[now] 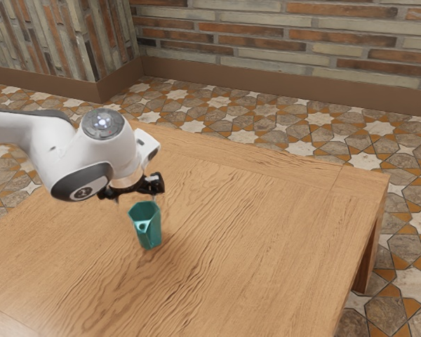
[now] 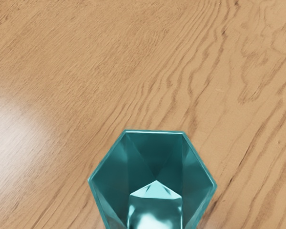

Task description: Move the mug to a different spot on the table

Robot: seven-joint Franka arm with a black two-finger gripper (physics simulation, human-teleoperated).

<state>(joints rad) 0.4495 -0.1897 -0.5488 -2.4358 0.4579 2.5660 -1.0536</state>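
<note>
arm [image 1: 35,137]: white, rounded shell | band [image 1: 78,188]: dark grey | cap [image 1: 102,123]: round, silver | claw [image 1: 144,199]: black

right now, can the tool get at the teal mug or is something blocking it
Probably yes. The tool sits right above the mug, whose open mouth faces up toward it. Nothing on the table lies between them or crowds the mug.

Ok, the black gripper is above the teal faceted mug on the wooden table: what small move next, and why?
Probably ease the black gripper straight down a little. The teal faceted mug stands upright on the wooden table directly beneath it, open mouth facing the wrist camera, so the line-up looks good; whether it is gripped yet I cannot tell.
</note>
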